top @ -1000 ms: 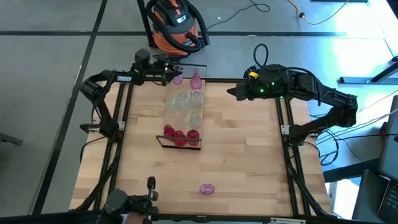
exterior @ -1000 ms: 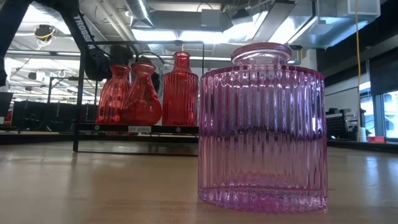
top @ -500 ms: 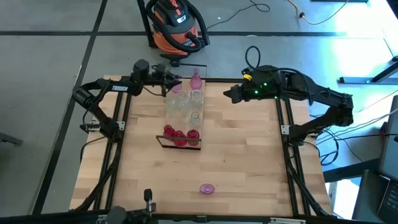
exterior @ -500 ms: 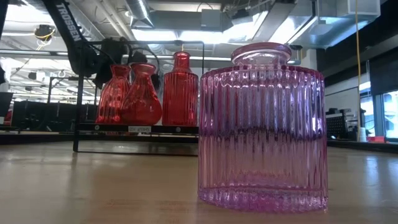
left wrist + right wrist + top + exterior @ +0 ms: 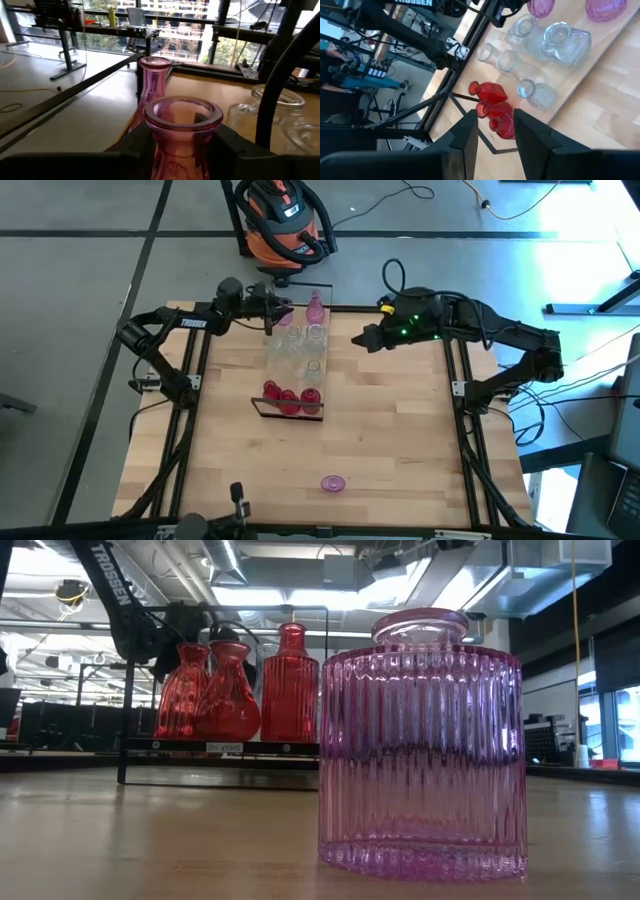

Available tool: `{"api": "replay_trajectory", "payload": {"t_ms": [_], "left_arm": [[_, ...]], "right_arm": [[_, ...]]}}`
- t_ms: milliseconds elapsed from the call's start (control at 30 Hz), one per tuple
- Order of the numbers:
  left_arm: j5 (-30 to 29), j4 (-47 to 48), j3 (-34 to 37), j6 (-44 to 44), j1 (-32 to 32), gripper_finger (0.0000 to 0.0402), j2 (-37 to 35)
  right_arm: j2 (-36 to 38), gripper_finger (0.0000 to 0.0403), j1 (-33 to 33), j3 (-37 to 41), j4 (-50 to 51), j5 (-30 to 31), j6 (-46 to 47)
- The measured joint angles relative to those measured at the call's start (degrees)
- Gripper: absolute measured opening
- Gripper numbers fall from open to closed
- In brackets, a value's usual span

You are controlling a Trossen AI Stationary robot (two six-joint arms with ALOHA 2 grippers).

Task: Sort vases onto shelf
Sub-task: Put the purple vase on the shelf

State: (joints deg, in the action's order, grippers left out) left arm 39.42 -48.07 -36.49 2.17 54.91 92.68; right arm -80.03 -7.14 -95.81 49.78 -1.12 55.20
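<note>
Left gripper (image 5: 272, 311) at shelf's far end, jaws closed on a pink vase (image 5: 183, 131).
The left wrist view shows that grip; beyond it stands a taller pink vase (image 5: 151, 83). High view: shelf (image 5: 293, 360) left of centre at the table's back, red vases (image 5: 289, 397) at its 6 o'clock end, clear vases (image 5: 296, 344) mid-plank. Right gripper (image 5: 362, 340) hovers at 3 o'clock of the shelf, jaws parted and empty. Low view: ribbed pink jar (image 5: 421, 745) fills the foreground, hiding part of the shelf.

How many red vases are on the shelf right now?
3, clustered at the framed end of the shelf: red vases at and. The low view also shows three; none seems hidden.
</note>
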Motion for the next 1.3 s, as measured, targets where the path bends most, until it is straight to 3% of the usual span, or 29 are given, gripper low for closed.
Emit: {"api": "replay_trajectory", "payload": {"t_ms": [667, 1000, 1300], "left_arm": [[-1.95, 0.31, 0.0, 1.31, -0.08, 0.0131, 0.02], [-9.21, 6.75, 0.0, 9.35, -4.43, 0.0133, 0.04], [-10.15, 7.78, 0.0, 7.0, -3.57, 0.0133, 0.04]], "right_arm": [[0.02, 0.0115, 0.04, -0.02, -1.3, -2.08, 0.71], [0.02, 0.0115, 0.04, 0.0, -3.47, -2.63, 1.01], [0.02, 0.0115, 0.07, -0.01, -3.44, -4.51, 1.77]]}}
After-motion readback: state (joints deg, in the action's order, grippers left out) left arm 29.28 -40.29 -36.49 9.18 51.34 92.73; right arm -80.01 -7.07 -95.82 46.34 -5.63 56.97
